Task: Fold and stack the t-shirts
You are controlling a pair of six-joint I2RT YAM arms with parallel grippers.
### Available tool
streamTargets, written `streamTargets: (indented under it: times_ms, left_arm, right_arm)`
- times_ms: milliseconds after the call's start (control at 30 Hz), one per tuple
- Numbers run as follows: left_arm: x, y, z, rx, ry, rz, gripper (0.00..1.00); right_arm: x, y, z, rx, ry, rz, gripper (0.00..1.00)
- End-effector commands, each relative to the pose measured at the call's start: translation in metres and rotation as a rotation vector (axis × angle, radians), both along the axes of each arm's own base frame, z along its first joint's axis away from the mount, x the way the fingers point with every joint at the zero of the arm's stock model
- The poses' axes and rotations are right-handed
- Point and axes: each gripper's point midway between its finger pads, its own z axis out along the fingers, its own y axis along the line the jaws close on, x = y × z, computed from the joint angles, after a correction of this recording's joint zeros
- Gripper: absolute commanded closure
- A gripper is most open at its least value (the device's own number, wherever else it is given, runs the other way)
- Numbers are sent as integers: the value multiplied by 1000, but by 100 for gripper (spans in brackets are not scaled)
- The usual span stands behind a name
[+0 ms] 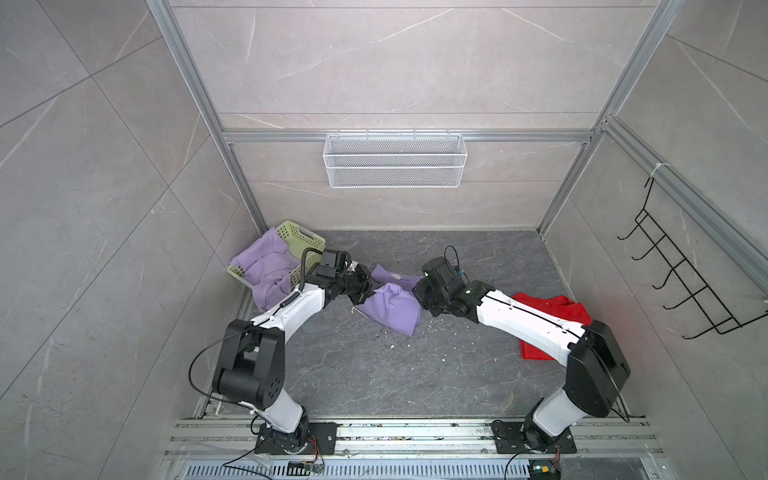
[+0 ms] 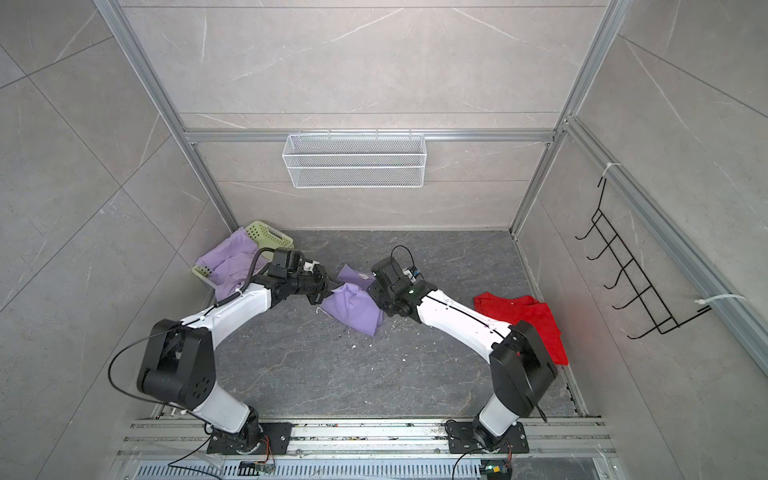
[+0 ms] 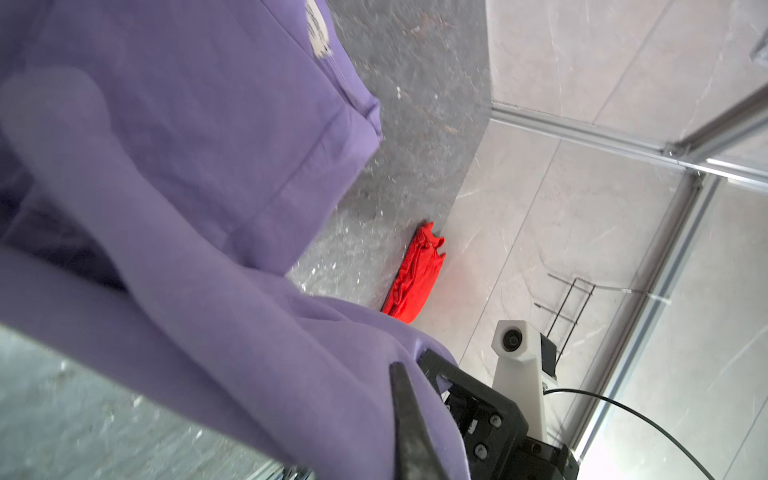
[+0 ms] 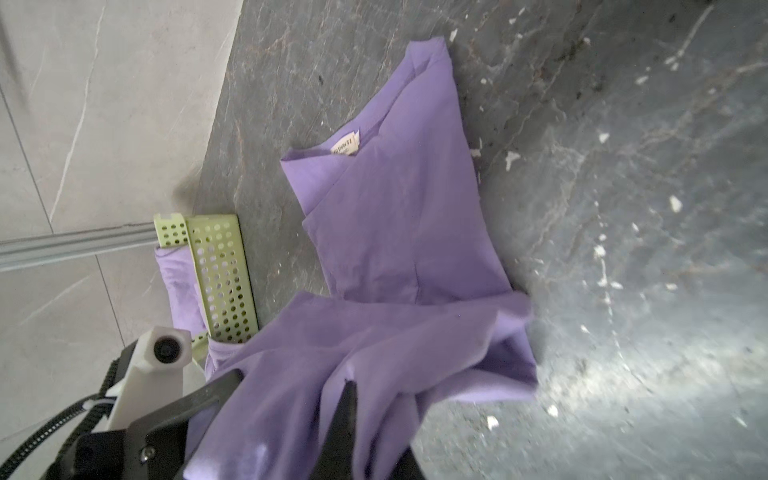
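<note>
Top views both show the dark marbled surface (image 1: pixel 374 374), with a red cloth (image 1: pixel 557 307) lying crumpled at its right edge, partly under the right arm. In the far left corner sits a pale green perforated basket (image 1: pixel 301 239), and a heap of t-shirts (image 1: pixel 266 270), all lilac, spills from it onto the surface. Between the two arms, just far of the middle, lies a lilac t-shirt (image 1: pixel 390 313). Its far part is flat on the surface and its near part is gathered up. The left end effector (image 1: pixel 368 296) is clamped on its left edge and the right end effector (image 1: pixel 417 297) on its right edge. Its neck label (image 4: pixel 345 145) faces up.
</note>
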Motion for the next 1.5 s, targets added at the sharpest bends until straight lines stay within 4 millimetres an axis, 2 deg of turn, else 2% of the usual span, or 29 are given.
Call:
streamTargets:
  times_ms: [0, 67, 100, 167, 233, 267, 300, 333, 400, 433, 500, 600, 733, 867, 967, 1100, 1167, 1300, 1467]
  left_arm:
    - [35, 0, 0, -46, -31, 4, 93]
    - [59, -4, -7, -82, -17, 2, 86]
    - [73, -9, -11, -101, -12, -9, 78]
    - [96, -15, -16, -111, -10, -26, 69]
    - [114, -19, -22, -110, -3, -36, 54]
    - [123, -20, -26, -102, -2, -37, 46]
    - [127, -21, -31, -95, 10, -38, 44]
    - [133, -20, -35, -94, 10, -34, 43]
    - [140, -18, -41, -93, 21, -14, 42]
    - [142, -16, -43, -91, 21, -4, 41]
    - [143, -10, -47, -75, 22, 15, 38]
    - [142, -1, -45, -52, 3, 39, 38]
    - [130, 8, -36, 65, -46, 4, 38]
    - [104, 23, -39, 218, -64, -68, 36]
    - [85, 26, -43, 252, -50, -104, 36]
    - [64, 16, -51, 244, -24, -122, 36]
    - [55, 12, -60, 244, -3, -114, 37]
    - [38, 13, -89, 202, 61, -70, 37]
    - [9, 28, -122, 257, 134, -42, 37]
  right_arm:
    - [36, 6, -9, 103, 28, -17, 89]
    - [56, 0, -23, 122, 53, -49, 89]
    - [67, -5, -29, 125, 61, -69, 89]
    - [88, -11, -42, 136, 77, -88, 88]
    - [110, -14, -57, 156, 91, -88, 84]
    - [120, -16, -67, 161, 109, -97, 79]
    - [129, -16, -74, 169, 115, -97, 68]
    - [141, -14, -80, 185, 110, -84, 52]
    - [156, -9, -87, 219, 121, -61, 39]
    - [162, -6, -88, 232, 114, -46, 26]
    - [169, -5, -81, 220, 83, -32, 22]
    - [171, -7, -61, 161, 26, 20, 23]
    - [156, -4, -35, 66, -23, 118, 25]
    - [125, 11, -29, -61, -22, 236, 28]
    - [105, 26, -38, -82, 4, 281, 33]
    - [82, 48, -51, -74, 45, 321, 43]
    - [72, 53, -63, -95, 79, 339, 46]
    - [47, 45, -88, -177, 155, 350, 52]
    - [17, 25, -116, -230, 201, 356, 54]
